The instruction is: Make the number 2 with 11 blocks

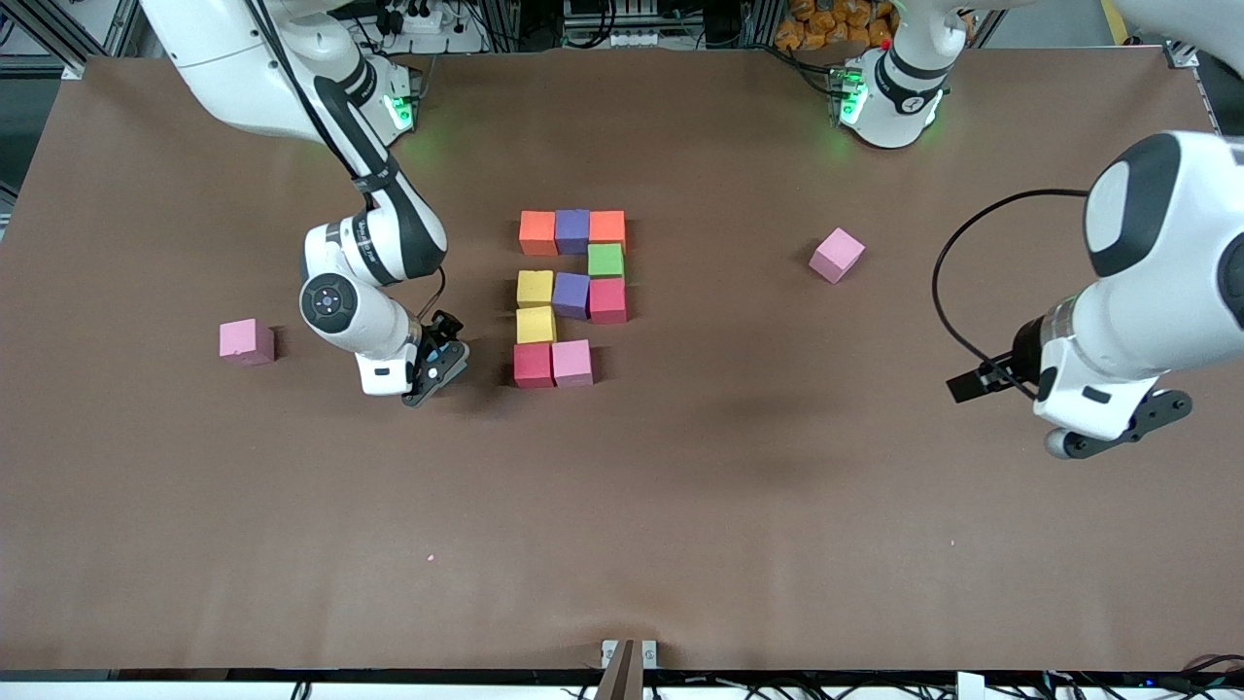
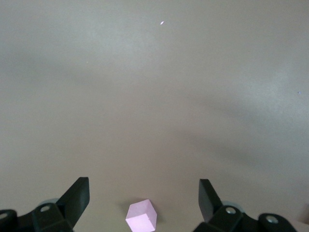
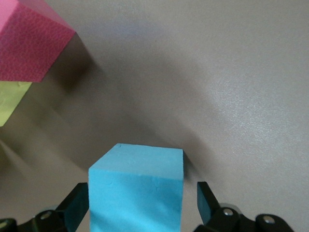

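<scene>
Ten blocks [image 1: 571,297] sat mid-counter in a partial 2: orange-purple-orange top row, green under it, yellow-purple-red middle row, yellow below, then red and pink starting the bottom row. The right tool [image 1: 439,367] was low at the counter just beside the red block [image 1: 533,366], toward the right arm's end, with the sky blue block [image 3: 137,186] between its fingers; the jaws stood wide either side of it, and I couldn't tell if they actually pinched. Looked like the eleventh-block step. The open cell was beside the pink block [image 1: 572,363], toward the left arm's end, so the next move called for carrying blue over there. The left tool [image 2: 144,205] waited spread and empty above bare counter [image 1: 739,506]. Two spare pink blocks [image 1: 836,255] lay well apart from the figure.
</scene>
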Action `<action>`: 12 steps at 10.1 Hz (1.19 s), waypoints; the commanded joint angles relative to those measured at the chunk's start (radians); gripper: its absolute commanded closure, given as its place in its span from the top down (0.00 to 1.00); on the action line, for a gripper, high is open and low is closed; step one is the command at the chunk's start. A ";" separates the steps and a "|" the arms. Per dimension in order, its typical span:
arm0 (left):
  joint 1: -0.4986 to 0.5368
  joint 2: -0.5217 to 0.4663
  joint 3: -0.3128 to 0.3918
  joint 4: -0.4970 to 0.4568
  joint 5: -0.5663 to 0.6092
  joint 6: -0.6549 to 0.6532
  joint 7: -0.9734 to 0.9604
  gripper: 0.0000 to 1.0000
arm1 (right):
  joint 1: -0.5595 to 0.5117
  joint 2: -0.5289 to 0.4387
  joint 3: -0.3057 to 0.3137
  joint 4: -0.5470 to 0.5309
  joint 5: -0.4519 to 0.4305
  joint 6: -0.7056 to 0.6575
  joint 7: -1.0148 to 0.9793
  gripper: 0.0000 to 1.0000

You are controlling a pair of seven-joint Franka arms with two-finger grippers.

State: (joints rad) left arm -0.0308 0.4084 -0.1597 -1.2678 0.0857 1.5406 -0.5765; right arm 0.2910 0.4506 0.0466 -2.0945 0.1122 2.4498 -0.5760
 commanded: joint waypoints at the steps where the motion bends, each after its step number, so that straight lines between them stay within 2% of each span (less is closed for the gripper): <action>1: 0.028 -0.063 -0.011 -0.062 0.000 -0.040 0.009 1.00 | -0.001 -0.010 0.004 -0.006 0.014 0.002 0.002 0.38; 2: 0.031 -0.091 -0.012 -0.092 -0.010 -0.040 -0.003 1.00 | 0.000 -0.019 0.006 0.007 0.014 -0.005 0.004 0.24; 3: 0.040 -0.139 -0.014 -0.144 -0.023 -0.040 -0.008 1.00 | 0.005 -0.039 0.019 0.034 0.011 -0.030 0.005 0.23; 4: 0.042 -0.184 -0.015 -0.200 -0.023 -0.031 -0.006 1.00 | 0.008 -0.059 0.022 0.083 0.004 -0.111 0.007 0.23; 5: 0.043 -0.235 -0.015 -0.255 -0.023 0.008 0.001 1.00 | 0.032 -0.067 0.021 0.159 0.004 -0.214 0.008 0.23; 6: 0.037 -0.285 -0.008 -0.322 -0.026 0.060 0.003 1.00 | 0.058 -0.064 0.021 0.230 0.003 -0.269 0.016 0.23; 7: 0.038 -0.308 -0.014 -0.350 -0.026 0.076 0.007 1.00 | 0.104 -0.055 0.019 0.296 -0.005 -0.279 0.015 0.24; 9: 0.031 -0.310 -0.020 -0.347 -0.015 0.067 0.094 1.00 | 0.196 0.000 0.019 0.481 -0.058 -0.364 0.016 0.24; 10: 0.031 -0.307 -0.020 -0.346 -0.011 0.062 0.137 1.00 | 0.233 0.049 0.019 0.567 -0.051 -0.397 0.018 0.24; 12: 0.031 -0.312 -0.024 -0.334 -0.012 0.062 0.176 1.00 | 0.325 0.162 0.016 0.683 -0.051 -0.346 0.027 0.27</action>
State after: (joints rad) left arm -0.0068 0.1234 -0.1774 -1.5843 0.0783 1.5887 -0.4395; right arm 0.5605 0.4864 0.0714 -1.5468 0.0787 2.0921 -0.5633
